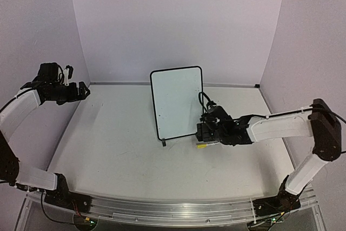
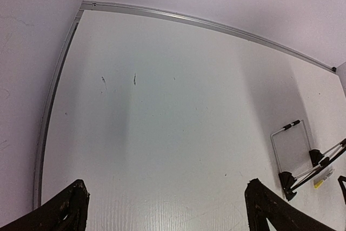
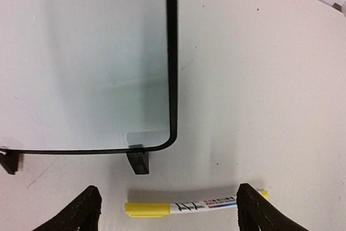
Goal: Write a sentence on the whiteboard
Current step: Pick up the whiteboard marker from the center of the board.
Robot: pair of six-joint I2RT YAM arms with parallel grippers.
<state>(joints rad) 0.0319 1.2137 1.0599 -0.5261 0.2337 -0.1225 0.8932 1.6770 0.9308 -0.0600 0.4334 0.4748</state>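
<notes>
the right fingers stand released, wide apart, and the marker lies flat on the tabletop between them. the whiteboard stands upright just beyond the fingers, with its black foot near the marker; i cannot make out any sentence on it. the step in hand seems to concern the marker. to take it well, come straight down, close on the middle of the barrel, and do not push forward, or the foot may be knocked. the left fingers are released too, well apart from the whiteboard.
</notes>
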